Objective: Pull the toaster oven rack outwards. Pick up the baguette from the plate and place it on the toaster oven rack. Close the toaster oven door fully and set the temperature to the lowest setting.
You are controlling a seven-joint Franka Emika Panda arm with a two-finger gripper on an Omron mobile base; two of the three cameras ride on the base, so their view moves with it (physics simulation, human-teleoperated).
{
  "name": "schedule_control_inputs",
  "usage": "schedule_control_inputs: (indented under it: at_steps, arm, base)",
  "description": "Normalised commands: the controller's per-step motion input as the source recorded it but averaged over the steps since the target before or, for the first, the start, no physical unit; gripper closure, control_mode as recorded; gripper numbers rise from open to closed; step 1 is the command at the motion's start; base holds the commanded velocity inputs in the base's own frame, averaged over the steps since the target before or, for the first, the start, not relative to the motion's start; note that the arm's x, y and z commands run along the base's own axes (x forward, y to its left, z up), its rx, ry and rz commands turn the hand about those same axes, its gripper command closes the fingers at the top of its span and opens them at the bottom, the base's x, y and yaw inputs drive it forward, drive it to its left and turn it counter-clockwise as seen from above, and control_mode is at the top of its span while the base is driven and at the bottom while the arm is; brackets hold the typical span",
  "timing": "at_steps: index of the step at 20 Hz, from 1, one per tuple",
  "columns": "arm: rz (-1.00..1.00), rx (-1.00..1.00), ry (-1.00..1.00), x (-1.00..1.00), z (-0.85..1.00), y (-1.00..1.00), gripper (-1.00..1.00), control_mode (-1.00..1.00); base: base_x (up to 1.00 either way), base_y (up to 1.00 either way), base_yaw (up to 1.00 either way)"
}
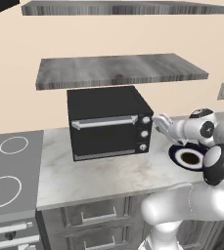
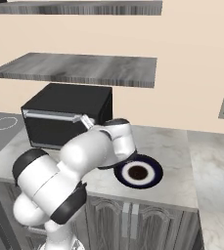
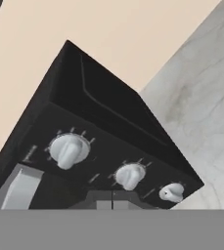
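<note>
The toaster oven door stands shut, its silver bar handle running level along the upper edge, and the oven sits toward the back edge of the worktop, near the middle of it. The gripper is just beside the right end of the oven, at the height of the temperature knob, with its fingers pressed fully together and nothing between them. In the hand view this top knob is the largest and nearest of the three; its raised ridge, the long axis, points nearly at right angles to the line of the knob column. The plate lies near the right side of the worktop, behind the arm, and no bread is on its dark centre. I judge the main danger is slipping: closed fingers can only push the ridge, so they may slide off it, or touch the middle knob instead and leave the temperature not at the lowest mark.
</note>
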Motion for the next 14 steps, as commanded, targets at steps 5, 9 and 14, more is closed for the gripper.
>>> schedule_control_inputs:
  at_steps: [5, 9, 14]
  arm:
    - [0.16, 0.13, 0.0, 0.38, 0.18, -0.38, 1.0, -1.0]
    - [0.13, 0.11, 0.01, 0.24, 0.03, -0.33, 1.0, -1.0]
    - [0.15, 0.07, 0.05, 0.17, 0.01, -0.17, 1.0, -1.0]
  base:
    - [0.0, 0.0, 0.0]
    - [0.0, 0.0, 0.0]
    - [0.0, 0.0, 0.0]
